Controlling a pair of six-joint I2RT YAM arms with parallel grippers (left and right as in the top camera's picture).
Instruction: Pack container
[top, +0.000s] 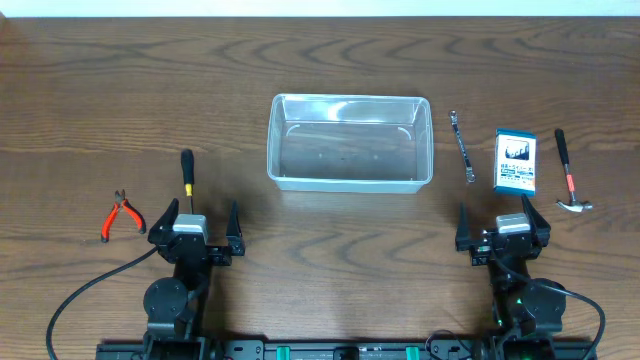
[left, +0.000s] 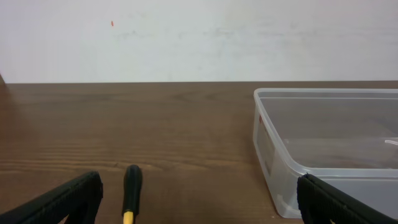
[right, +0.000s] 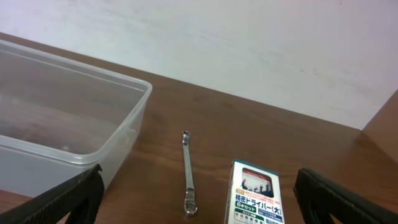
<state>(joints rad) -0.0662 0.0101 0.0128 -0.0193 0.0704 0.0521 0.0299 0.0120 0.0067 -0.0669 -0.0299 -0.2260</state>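
The clear plastic container stands empty at the table's middle; it also shows in the left wrist view and the right wrist view. A black-and-yellow screwdriver lies just beyond my left gripper, seen between its fingers. Red pliers lie at the left. A metal wrench, a blue-and-white box and a hammer lie at the right, beyond my right gripper. Both grippers are open and empty. The wrench and box show in the right wrist view.
The wooden table ends at a white wall at the far edge. Cables trail from both arm bases at the front edge.
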